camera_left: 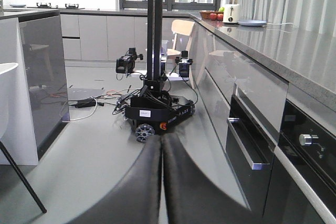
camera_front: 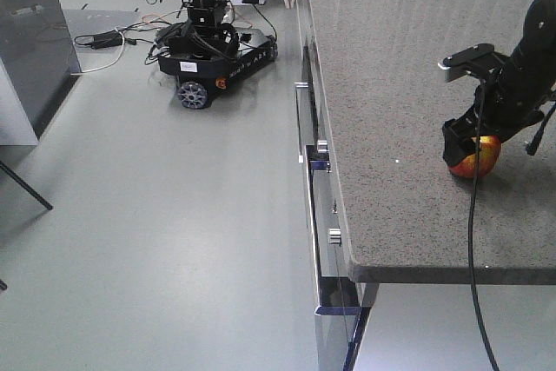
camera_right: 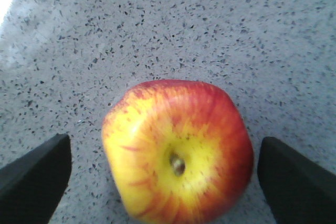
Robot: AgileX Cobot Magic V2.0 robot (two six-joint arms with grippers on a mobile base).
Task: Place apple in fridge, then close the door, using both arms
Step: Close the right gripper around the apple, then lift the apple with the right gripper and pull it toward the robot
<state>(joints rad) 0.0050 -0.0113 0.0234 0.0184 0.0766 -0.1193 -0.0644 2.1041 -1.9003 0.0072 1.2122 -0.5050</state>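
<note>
The apple point(camera_right: 177, 153), red with a yellow patch around its stem hollow, is seen closest in the right wrist view, resting stem-up on the counter point(camera_front: 408, 67). It is flanked by the two black fingers of the right gripper point(camera_right: 167, 179). The jaws are spread wide, and a strip of bare stone is visible between each finger and the fruit, so nothing is gripped.

The pale grey floor point(camera_front: 156, 215) fills the left of the front-facing view. The speckled grey counter is seen running away along the right, with the apple placed toward its near end, well back from the front edge. Glossy cabinet fronts point(camera_left: 210, 72) and a built-in oven point(camera_left: 310, 166) with round knobs are set below the counter. The right arm point(camera_front: 521, 67) is bent down over the apple. A small black wheeled robot point(camera_front: 213, 54) is parked on the floor near the cabinets, with cables trailing beside it. The left gripper point(camera_left: 160, 150) is held at about counter height, its jaws pressed together on nothing.
</note>
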